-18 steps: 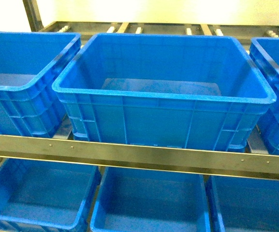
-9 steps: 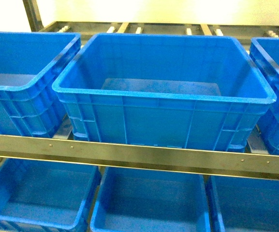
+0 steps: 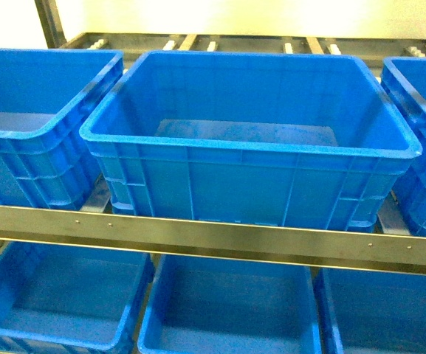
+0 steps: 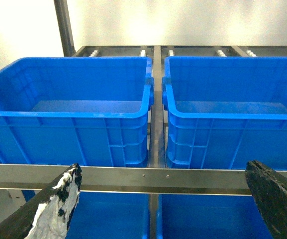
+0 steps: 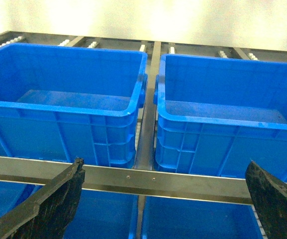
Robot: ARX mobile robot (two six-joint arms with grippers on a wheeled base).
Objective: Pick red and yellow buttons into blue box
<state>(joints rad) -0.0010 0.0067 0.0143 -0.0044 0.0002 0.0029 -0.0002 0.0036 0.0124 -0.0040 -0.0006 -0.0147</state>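
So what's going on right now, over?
Left gripper open, empty. Right gripper open, empty. Big deep blue plastic crate dead ahead on the metal rack shelf, looks empty. No buttons in sight. Nothing blocking.

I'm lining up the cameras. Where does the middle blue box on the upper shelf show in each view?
Head: the blue box fills the centre of the picture.
Left wrist: it is the right-hand one of the two.
Right wrist: it is the left-hand one of the two.
Shared landmark: the metal rail along the shelf front, just below the box.
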